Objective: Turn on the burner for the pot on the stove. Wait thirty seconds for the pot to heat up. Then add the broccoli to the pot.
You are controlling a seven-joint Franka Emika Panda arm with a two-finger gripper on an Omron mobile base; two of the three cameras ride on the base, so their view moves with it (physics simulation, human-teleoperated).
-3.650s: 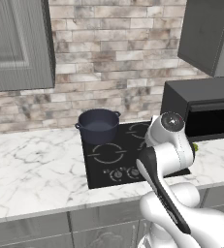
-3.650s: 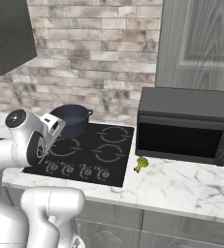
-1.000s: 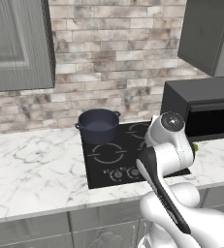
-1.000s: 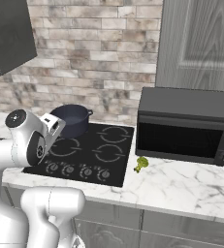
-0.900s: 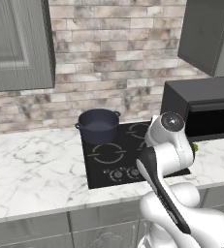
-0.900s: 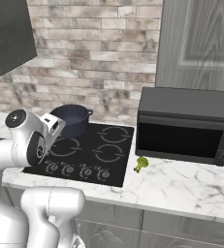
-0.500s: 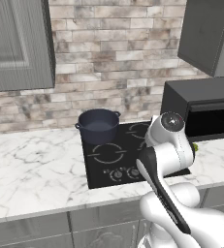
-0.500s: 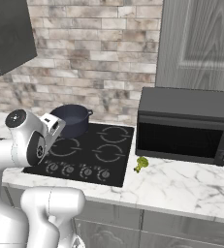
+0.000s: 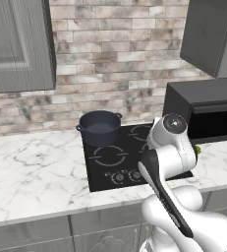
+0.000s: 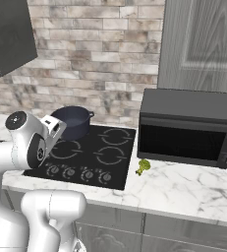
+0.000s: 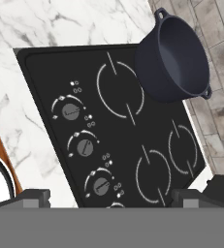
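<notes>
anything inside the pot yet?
No. The pot shows a bare grey inside, though its near wall hides part of the floor. The broccoli lies on the counter by the microwave.

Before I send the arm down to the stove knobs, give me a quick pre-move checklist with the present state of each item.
1. Pot sits on the stove's rear burner on the robot's left: ok.
2. Pot is empty, grey inside showing in the hand view: ok.
3. Tool is open and holds nothing, tips wide apart above the knob row: ok.
4. Knobs are in clear view with nothing covering them: ok.
5. Which knob drives the pot's burner: cannot tell; the small dot marks are too small to read.
6. Broccoli lies on the counter between stove and microwave, reachable for later: ok.
</notes>
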